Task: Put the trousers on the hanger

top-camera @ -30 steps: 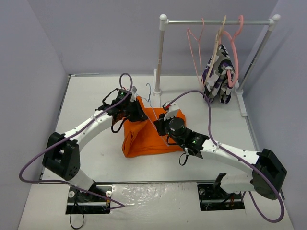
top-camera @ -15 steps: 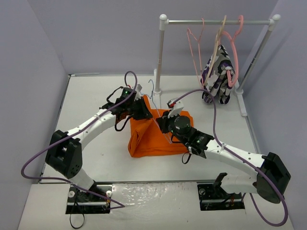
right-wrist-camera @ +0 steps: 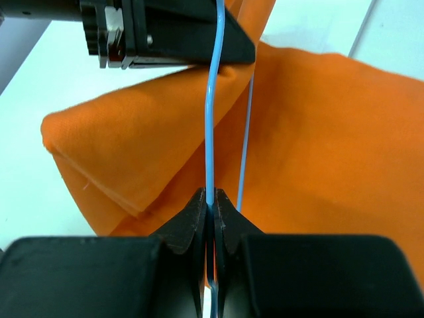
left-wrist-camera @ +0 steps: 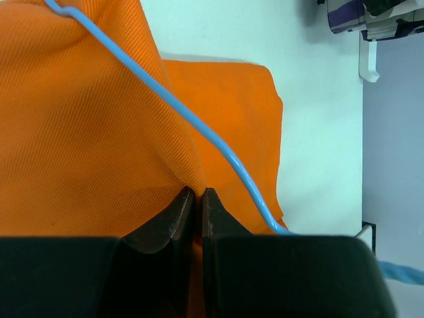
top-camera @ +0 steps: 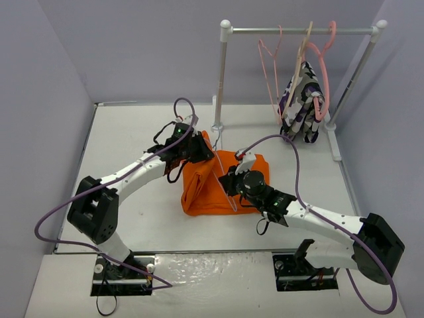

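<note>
The orange trousers (top-camera: 202,192) lie bunched in the middle of the table, draped through the thin light-blue hanger (top-camera: 232,201). At their upper left edge my left gripper (top-camera: 202,151) is shut on a fold of the cloth. In the left wrist view its jaws (left-wrist-camera: 197,196) pinch the trousers (left-wrist-camera: 86,132), and the hanger wire (left-wrist-camera: 199,126) crosses just above. My right gripper (top-camera: 229,180) is over the trousers' middle. In the right wrist view it (right-wrist-camera: 211,199) is shut on the hanger wire (right-wrist-camera: 212,99), which runs over the orange cloth (right-wrist-camera: 318,132).
A white clothes rack (top-camera: 220,73) stands at the back right. It carries pink hangers (top-camera: 270,66), a beige hanger (top-camera: 301,53) and a purple-white-black patterned garment (top-camera: 303,103). Walls close in the table on the left, back and right.
Both grippers have moved slightly to the right, the left one also a little toward the rack and the right one a little away from it, carrying the trousers and hanger with them. Both grips have stayed shut.
</note>
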